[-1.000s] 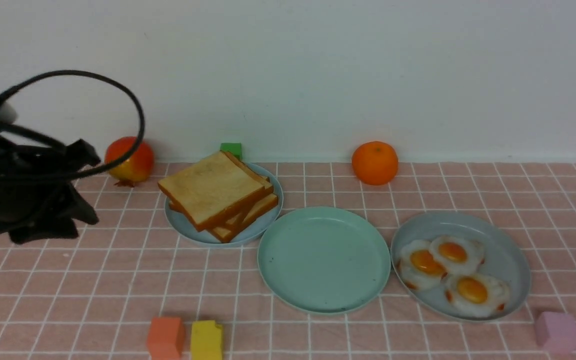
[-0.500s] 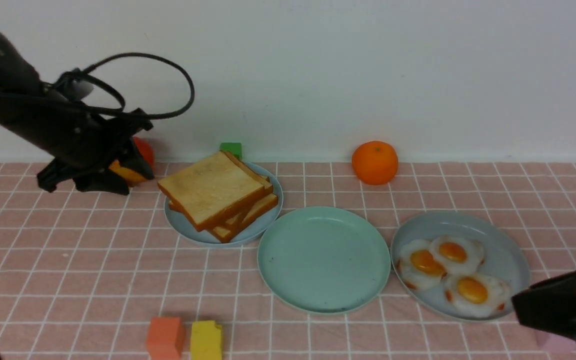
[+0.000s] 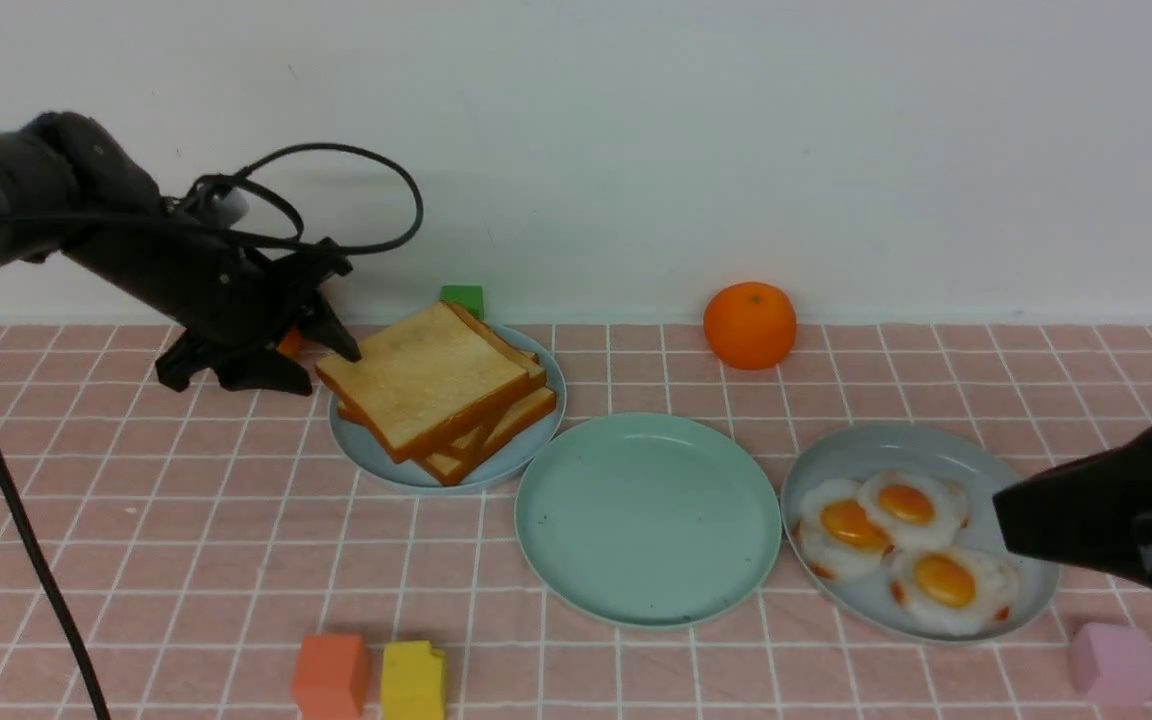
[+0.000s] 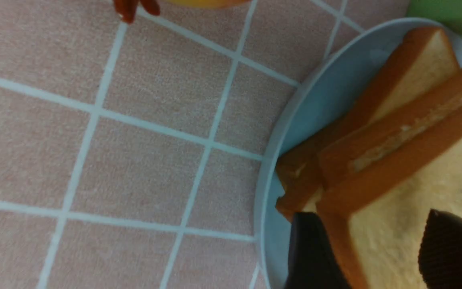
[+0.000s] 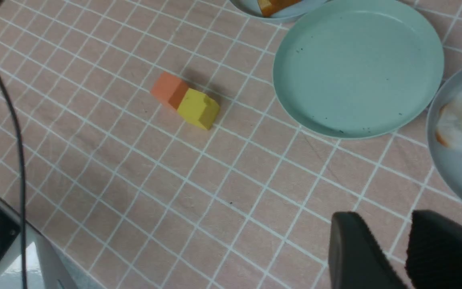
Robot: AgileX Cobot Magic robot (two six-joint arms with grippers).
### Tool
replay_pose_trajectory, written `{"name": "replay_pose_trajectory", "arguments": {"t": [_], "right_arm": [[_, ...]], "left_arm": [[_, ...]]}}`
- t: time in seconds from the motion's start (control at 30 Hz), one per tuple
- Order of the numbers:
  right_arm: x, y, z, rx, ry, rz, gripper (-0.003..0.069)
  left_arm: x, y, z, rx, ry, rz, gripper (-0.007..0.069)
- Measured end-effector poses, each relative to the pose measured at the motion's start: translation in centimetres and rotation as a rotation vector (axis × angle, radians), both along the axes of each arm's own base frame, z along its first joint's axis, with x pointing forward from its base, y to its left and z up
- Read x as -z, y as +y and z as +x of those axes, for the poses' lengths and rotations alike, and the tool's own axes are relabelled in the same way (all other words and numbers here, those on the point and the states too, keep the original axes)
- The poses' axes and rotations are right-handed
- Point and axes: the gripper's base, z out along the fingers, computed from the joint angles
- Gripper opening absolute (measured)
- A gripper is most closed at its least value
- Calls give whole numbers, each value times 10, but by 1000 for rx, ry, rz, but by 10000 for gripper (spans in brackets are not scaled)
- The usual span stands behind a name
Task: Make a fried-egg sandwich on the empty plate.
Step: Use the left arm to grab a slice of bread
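Note:
Several toast slices point(image 3: 426, 385) are stacked on the pale-blue plate point(image 3: 376, 462) at back left. My left gripper point(image 3: 334, 370) is open at the stack's left corner, and the top slice point(image 4: 407, 192) lies between its fingers point(image 4: 315, 253). The empty mint-green plate point(image 3: 646, 520) sits in the middle and also shows in the right wrist view point(image 5: 355, 68). Three fried eggs point(image 3: 911, 505) lie on the grey-blue plate point(image 3: 936, 445) at right. My right gripper point(image 3: 1001, 515) hovers over that plate's right side. Its fingers point(image 5: 351, 249) stand a little apart with nothing between them.
An orange point(image 3: 749, 325) sits by the back wall. A green cube point(image 3: 463, 298) stands behind the toast. Orange point(image 3: 331, 675) and yellow point(image 3: 413, 680) cubes lie at the front, a pink cube point(image 3: 1114, 660) at front right. The left arm's cable point(image 3: 26, 540) hangs at far left.
My left arm has swung right to the toast stack and its jaws have widened. My right arm has come in from the right, over the egg plate's edge.

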Motion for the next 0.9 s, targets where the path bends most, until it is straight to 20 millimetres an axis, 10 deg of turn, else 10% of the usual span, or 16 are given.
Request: {"name": "replay_pose_trajectory", "arguments": {"t": [0.37, 0.9], "right_arm": [[-1, 2, -2, -10, 23, 36, 242], [-2, 4, -3, -14, 34, 64, 242]], "left_arm": [[5, 0, 3, -6, -11, -9, 402], [5, -1, 4, 2, -27, -7, 140]]}}
